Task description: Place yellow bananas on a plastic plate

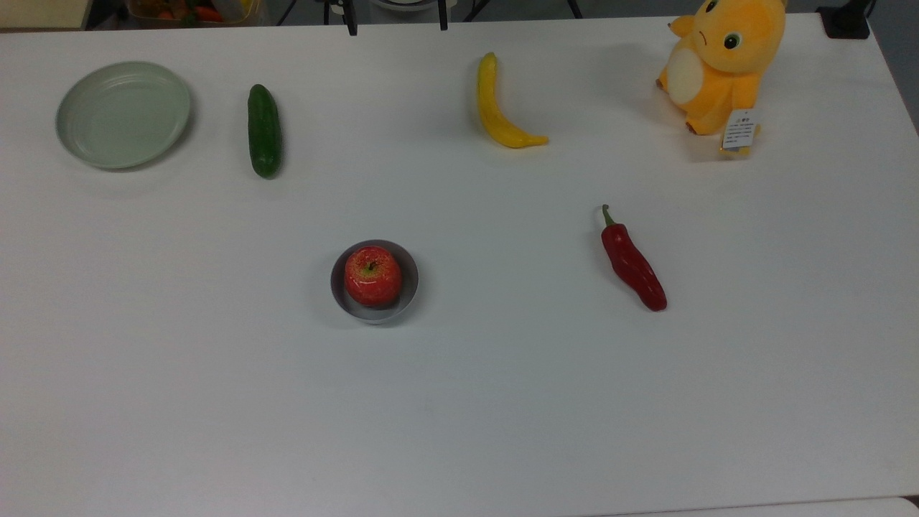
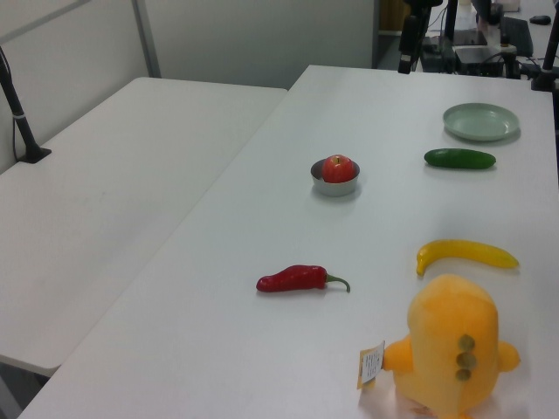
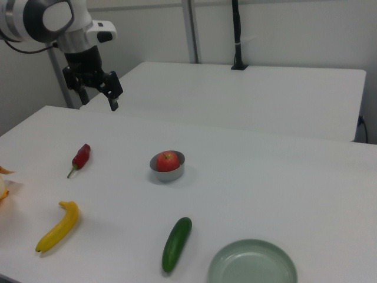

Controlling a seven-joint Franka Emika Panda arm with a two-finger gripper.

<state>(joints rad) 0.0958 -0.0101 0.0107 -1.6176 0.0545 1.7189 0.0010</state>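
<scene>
Yellow banana (image 1: 502,109), single, slim and curved, lies flat on the white table (image 1: 459,402) toward the far edge in the top view, untouched and with nothing on or against it. Plastic plate (image 1: 123,113), round, pale grey-green with a raised rim, sits bare at the top view's left, well apart from the banana. Dark green cucumber (image 1: 264,131) lies between the two, just beside the plate. Other items: red apple (image 1: 372,275) resting inside a small grey bowl (image 1: 410,271) near the table's middle; red chili pepper (image 1: 632,262) toward the top view's right; orange plush toy (image 1: 721,61) with a paper tag at the top view's far right corner. Gripper (image 3: 96,88), seen in the right view, hangs high above the table's back edge at the right view's upper left, fingers parted and holding nothing, well apart from every item. Step in hand, as judged: the approach to the banana, pickup not yet begun. Next move calls for travel over to the banana, descent with the fingers straddling its narrow body, then closure and a carry past the cucumber to the plate.
</scene>
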